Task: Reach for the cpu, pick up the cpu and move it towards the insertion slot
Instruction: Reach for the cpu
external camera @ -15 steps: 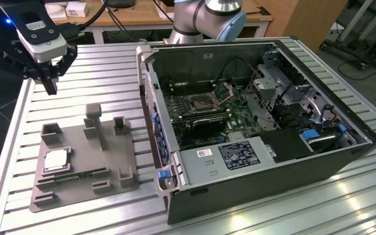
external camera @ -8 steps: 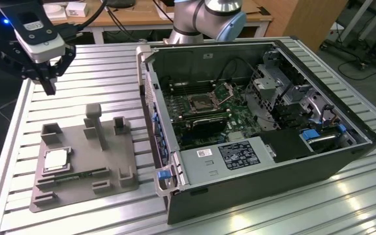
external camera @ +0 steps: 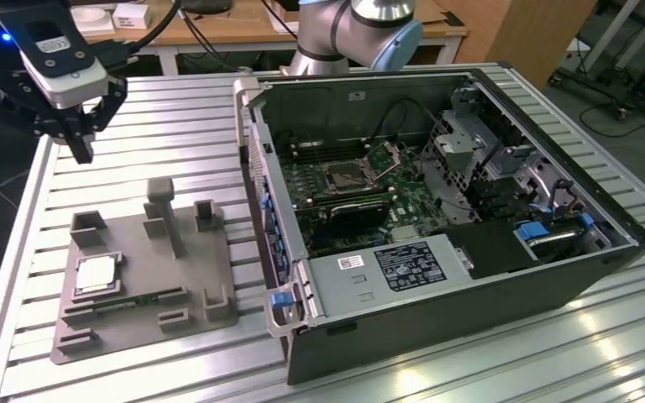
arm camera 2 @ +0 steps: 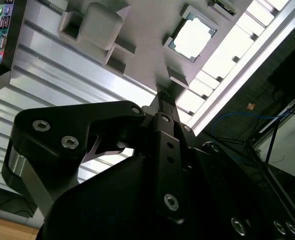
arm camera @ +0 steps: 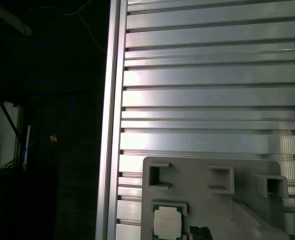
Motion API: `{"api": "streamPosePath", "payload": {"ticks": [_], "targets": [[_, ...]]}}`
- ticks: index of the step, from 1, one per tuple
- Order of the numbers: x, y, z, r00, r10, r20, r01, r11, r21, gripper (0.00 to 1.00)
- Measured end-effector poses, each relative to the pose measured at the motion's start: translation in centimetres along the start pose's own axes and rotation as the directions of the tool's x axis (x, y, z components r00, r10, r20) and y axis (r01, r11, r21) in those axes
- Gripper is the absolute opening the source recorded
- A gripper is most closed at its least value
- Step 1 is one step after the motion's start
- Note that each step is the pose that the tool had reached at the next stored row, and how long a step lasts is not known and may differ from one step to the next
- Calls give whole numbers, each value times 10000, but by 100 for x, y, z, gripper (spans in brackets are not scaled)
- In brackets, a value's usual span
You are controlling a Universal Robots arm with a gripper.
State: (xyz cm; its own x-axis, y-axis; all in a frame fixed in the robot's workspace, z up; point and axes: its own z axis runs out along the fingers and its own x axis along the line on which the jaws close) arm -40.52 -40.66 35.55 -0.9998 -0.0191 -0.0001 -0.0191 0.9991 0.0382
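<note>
- The fingers are pressed together, empty, above the bench.
- The cpu lies in the grey tray, at six o'clock from them in the exterior view.
- The insertion slot sits at two o'clock from the cpu.

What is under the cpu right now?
The cpu lies flat in a square recess of the grey tray, which rests on the slatted table. The recess floor beneath is covered by the cpu, so nothing there can be seen.

Exterior view looks down; wrist views share tray
</note>
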Motion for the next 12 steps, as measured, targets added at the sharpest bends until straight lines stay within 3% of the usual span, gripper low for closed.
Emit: {"api": "streamPosePath", "payload": {"ticks": [12], "targets": [[32,0,4,10000,0,1,0,10000,-1,11]]}}
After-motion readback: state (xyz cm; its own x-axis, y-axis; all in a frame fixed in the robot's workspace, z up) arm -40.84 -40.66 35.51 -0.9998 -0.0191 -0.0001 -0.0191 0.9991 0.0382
